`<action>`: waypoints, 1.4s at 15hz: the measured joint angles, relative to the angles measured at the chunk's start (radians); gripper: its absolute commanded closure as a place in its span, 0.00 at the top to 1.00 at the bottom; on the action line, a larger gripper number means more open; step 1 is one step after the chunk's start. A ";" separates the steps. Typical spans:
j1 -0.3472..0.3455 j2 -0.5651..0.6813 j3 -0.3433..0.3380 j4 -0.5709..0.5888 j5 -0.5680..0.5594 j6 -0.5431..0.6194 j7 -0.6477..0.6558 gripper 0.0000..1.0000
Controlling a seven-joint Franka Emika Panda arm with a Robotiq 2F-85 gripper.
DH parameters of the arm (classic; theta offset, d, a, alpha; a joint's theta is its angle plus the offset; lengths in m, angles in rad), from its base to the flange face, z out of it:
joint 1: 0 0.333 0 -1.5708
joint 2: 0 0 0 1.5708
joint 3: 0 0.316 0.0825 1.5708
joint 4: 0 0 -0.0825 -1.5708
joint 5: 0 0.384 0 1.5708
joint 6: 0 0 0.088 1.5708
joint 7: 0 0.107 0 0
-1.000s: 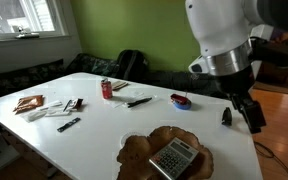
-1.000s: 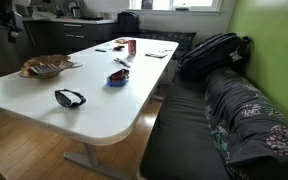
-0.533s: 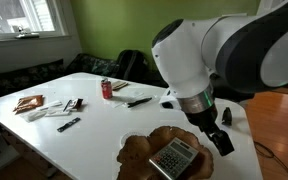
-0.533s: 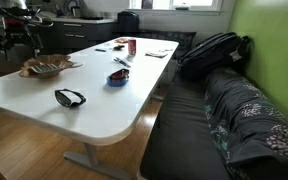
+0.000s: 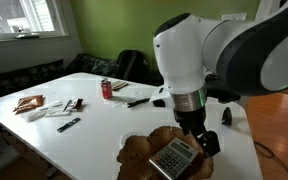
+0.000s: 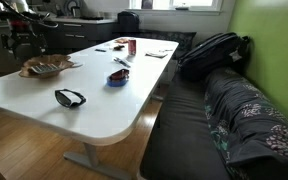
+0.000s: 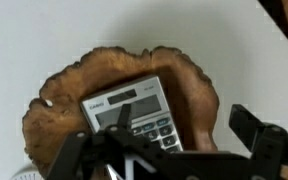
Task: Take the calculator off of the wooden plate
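Note:
The grey calculator (image 7: 134,115) lies flat in the large brown wooden plate (image 7: 189,85), display end toward the top of the wrist view. In an exterior view the calculator (image 5: 172,157) rests on the plate (image 5: 136,150) near the table's front edge. My gripper (image 7: 164,145) is open and empty. It hangs just above the plate, with one finger (image 7: 72,152) over the plate's left part and the other finger (image 7: 259,135) past the plate's right rim. In an exterior view the gripper (image 5: 206,141) is beside the calculator. The plate (image 6: 48,68) also shows far off in an exterior view.
A red can (image 5: 107,89), a dark pen (image 5: 139,101), a black remote stick (image 5: 68,124), papers and packets (image 5: 29,103) lie on the white table. A small black object (image 5: 226,116) sits at the right edge. Sunglasses (image 6: 70,97) and a blue-red dish (image 6: 118,78) lie further along.
The arm has swung in from the right side of the table and come down, so the gripper now hangs right over the wooden plate and calculator. The calculator has not moved.

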 measured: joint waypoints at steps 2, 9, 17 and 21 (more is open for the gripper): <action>-0.005 -0.005 0.001 -0.032 0.000 0.114 -0.072 1.00; -0.051 -0.035 0.052 -0.197 0.014 0.343 -0.425 1.00; -0.014 -0.161 -0.010 -0.256 -0.199 0.240 -0.272 1.00; -0.007 -0.174 -0.015 -0.246 -0.262 0.228 -0.214 1.00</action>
